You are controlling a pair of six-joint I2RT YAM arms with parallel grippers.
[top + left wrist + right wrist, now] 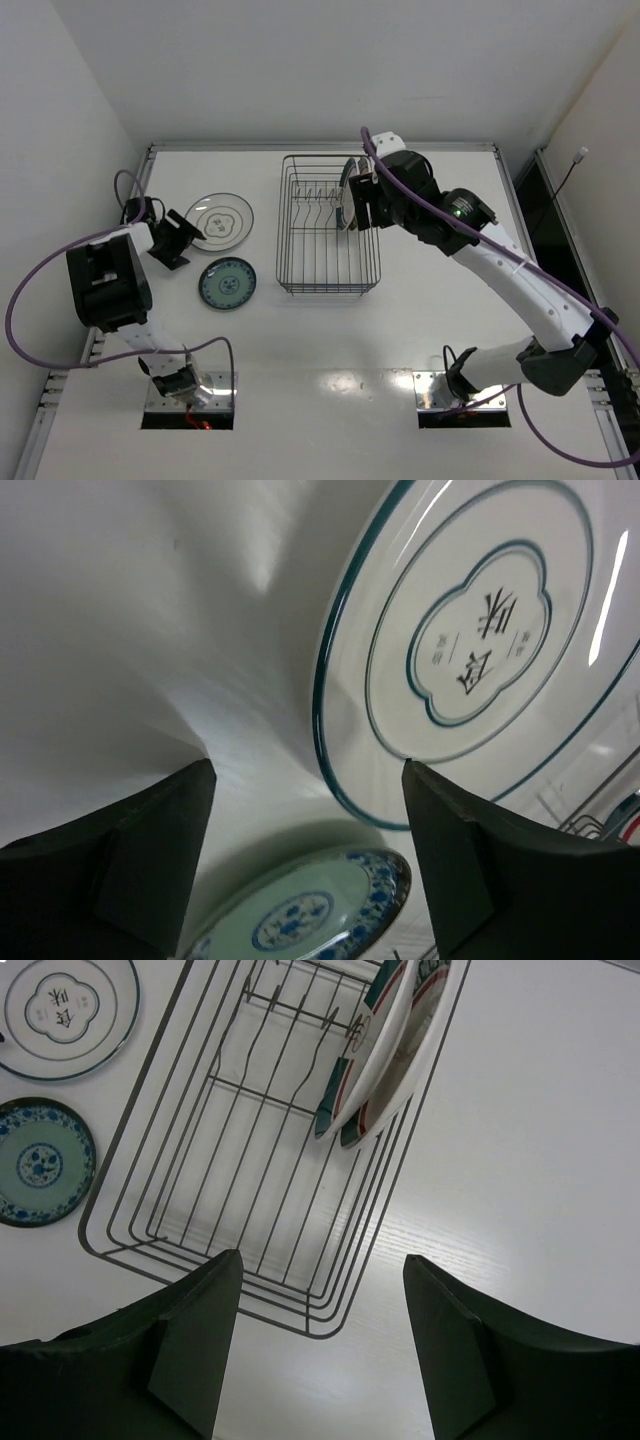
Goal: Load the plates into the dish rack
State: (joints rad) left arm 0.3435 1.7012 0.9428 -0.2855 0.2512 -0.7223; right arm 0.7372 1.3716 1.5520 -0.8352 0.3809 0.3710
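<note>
The dark wire dish rack [328,224] stands mid-table, also in the right wrist view [250,1160]. Two white plates with green-and-red rims [385,1045] stand upright in its far right part [348,195]. A white plate with thin dark rings [220,220] lies flat left of the rack, close in the left wrist view [470,640]. A smaller teal patterned plate [227,283] lies in front of it [300,915]. My left gripper [178,240] is open and empty just left of the ringed plate's rim. My right gripper [362,205] is open and empty above the rack's right side.
The table's raised frame [320,147] runs along the far edge, with walls behind and to both sides. Purple cables loop off both arms. Two dark cut-outs [188,412] sit by the arm bases at the near edge.
</note>
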